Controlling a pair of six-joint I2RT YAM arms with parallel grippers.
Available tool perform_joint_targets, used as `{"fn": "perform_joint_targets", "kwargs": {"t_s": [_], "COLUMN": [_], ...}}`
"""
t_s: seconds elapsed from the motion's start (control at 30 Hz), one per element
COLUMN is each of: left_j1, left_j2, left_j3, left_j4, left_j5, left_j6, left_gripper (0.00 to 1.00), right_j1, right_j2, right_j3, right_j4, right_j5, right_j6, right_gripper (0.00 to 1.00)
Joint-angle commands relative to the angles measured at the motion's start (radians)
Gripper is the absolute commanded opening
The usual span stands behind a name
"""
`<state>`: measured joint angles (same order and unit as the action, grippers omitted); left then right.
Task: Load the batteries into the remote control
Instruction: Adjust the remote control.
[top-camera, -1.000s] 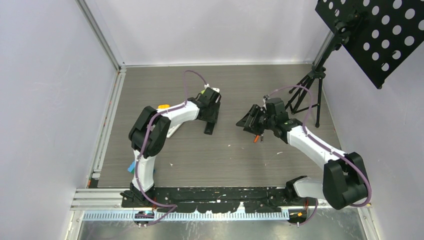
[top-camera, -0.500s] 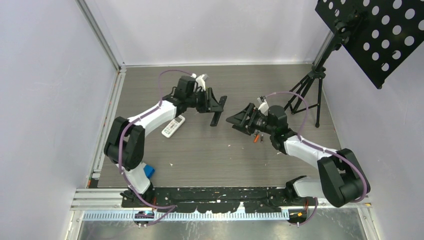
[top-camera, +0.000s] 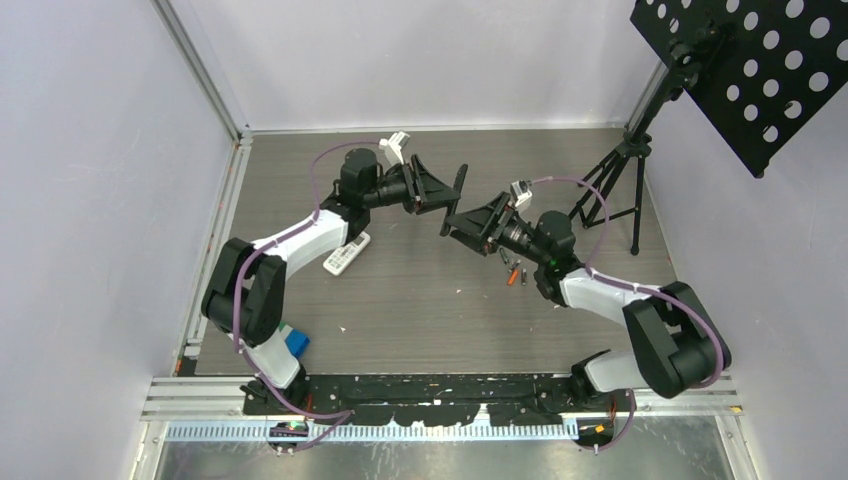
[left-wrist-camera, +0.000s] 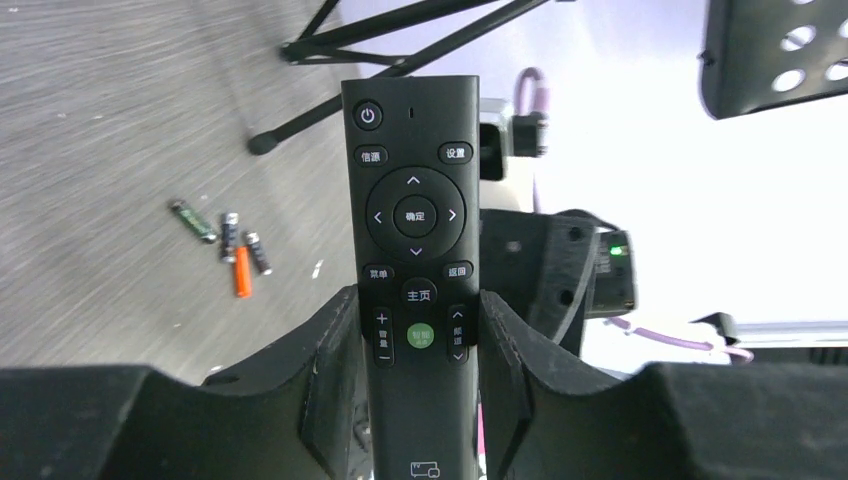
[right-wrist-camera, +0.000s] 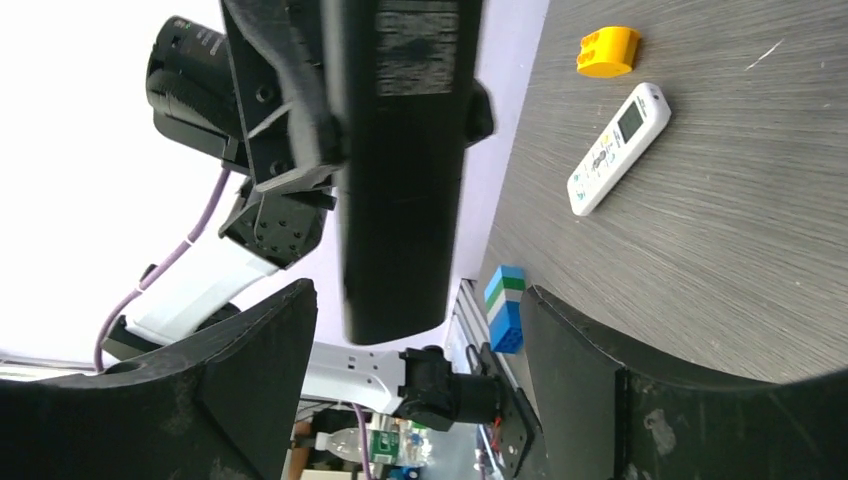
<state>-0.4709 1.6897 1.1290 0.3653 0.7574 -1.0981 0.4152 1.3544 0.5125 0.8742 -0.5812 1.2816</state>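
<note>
Above mid-table, the left gripper (left-wrist-camera: 420, 335) is clamping the black remote control (left-wrist-camera: 413, 215) by its lower half, its back turned toward the right gripper (right-wrist-camera: 415, 330), which is gaping empty just beside it. Batteries (left-wrist-camera: 232, 250) are lying loose on the table (left-wrist-camera: 100, 150) below. They look small, light, hard and prone to rolling, so pinching one across its middle seems best.

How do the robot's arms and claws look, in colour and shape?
The left arm and right arm have white shells and black joints; a purple cable loops along each. The left claw and right claw are black, with broad angular fingers.
</note>
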Motion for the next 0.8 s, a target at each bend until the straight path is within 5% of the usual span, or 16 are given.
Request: {"fn": "perform_joint_targets", "kwargs": {"t_s": [0.0, 0.2, 0.47, 0.63, 0.77], "left_j1": [0.003, 0.003, 0.003, 0.003, 0.003], "left_j2": [-0.046, -0.06, -0.071, -0.106, -0.143], "left_j3": [-0.02, -0.03, -0.047, -0.036, 0.024], "left_j4": [0.26, 0.271, 0.267, 0.132, -0.163], "left_j5": [0.05, 0.044, 0.02, -0.012, -0.047], "left_j6": [-0.186, -0.197, -0.187, -0.077, 0.097], "left_gripper": [0.12, 0.12, 0.15, 0.5, 0.72], "right_j1": [0.014, 0.026, 0.045, 0.05, 0.084], "right_j2": [0.053, 0.119, 0.143, 0.108, -0.013], "right_j3": [0.046, 0.081, 0.123, 0.128, 0.199], "right_j4": [0.223, 0.336, 0.36, 0.221, -0.297], "right_j5": [0.002, 0.001, -0.006, -0.033, -0.003], "right_j6": [0.12, 0.193, 0.204, 0.072, -0.334], "right_gripper": [0.78, 0.68, 0.42, 0.3, 0.23]}}
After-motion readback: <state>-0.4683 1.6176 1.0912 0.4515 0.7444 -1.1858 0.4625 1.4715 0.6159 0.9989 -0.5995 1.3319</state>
